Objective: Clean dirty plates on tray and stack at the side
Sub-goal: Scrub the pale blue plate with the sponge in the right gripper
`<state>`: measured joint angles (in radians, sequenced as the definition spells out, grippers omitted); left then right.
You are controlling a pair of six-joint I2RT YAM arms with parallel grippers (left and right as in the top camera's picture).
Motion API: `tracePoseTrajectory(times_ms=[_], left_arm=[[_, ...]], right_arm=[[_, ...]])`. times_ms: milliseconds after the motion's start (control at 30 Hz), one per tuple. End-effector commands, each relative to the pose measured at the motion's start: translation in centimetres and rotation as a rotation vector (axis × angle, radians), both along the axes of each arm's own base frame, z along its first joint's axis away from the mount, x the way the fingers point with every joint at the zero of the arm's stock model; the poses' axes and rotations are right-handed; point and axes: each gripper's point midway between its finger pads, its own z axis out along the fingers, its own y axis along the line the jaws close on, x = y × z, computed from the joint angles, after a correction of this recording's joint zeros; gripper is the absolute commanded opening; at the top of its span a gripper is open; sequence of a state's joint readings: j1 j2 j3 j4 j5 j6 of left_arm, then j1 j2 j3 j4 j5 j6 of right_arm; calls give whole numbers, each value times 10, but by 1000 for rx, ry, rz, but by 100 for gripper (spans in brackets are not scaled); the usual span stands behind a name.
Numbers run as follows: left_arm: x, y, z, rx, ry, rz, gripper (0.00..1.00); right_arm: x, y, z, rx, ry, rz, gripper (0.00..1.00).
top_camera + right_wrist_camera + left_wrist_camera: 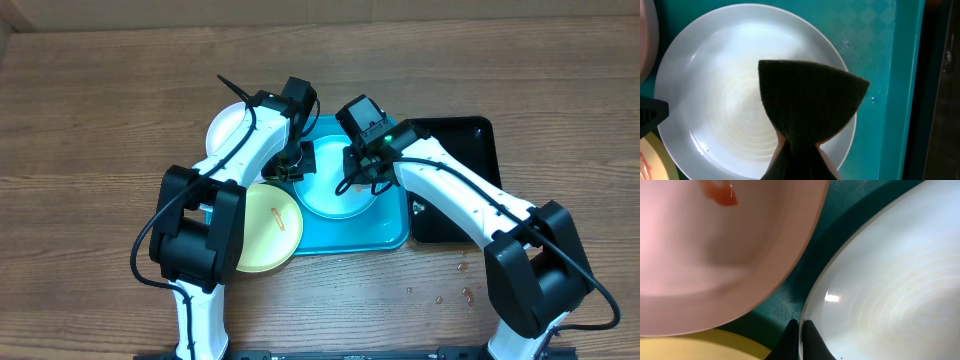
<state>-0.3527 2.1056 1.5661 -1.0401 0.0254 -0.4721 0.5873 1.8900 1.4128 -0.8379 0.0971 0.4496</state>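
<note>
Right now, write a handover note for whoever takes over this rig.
Left gripper: shut on the rim of the blue plate, on the tray.
Right gripper: holds a dark pad over that plate.
Blue plate looks clean, no smears.
White plate and yellow plate overlap the tray's left edge, both with orange smears.
Left to do: wipe those two, stack all three aside.

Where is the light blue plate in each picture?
Overhead: pale blue plate in the middle of the turquoise tray.
Left wrist: plate fills the right side.
Right wrist: plate centre-left, sponge over it.
Shared landmark: the turquoise tray.
</note>
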Motion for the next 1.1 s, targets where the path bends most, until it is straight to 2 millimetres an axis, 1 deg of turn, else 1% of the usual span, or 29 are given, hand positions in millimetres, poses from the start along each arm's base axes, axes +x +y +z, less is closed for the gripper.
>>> tracePoseTrajectory(times_ms=[0, 167, 300, 400, 533, 700, 867, 1067], left_arm=[[2, 1, 7, -8, -15, 8, 4], [2, 1, 7, -6, -13, 8, 4], [1, 1, 7, -6, -11, 8, 4], [1, 1, 7, -6, -12, 8, 4], [2, 1, 7, -6, -12, 8, 4], [2, 1, 7, -6, -12, 8, 4], [1, 1, 7, -6, -12, 8, 4], [1, 1, 7, -6, -12, 8, 4]], right_arm=[[6, -6, -4, -17, -7, -39, 4], [4, -9, -25, -40, 37, -62, 4], [7, -10, -35, -45, 47, -69, 4], [8, -14, -43, -52, 62, -86, 4], [9, -16, -46, -54, 65, -92, 4], [9, -9, -46, -16, 72, -83, 4], [11, -8, -47, -4, 69, -107, 4], [5, -11, -61, -28, 105, -107, 4]])
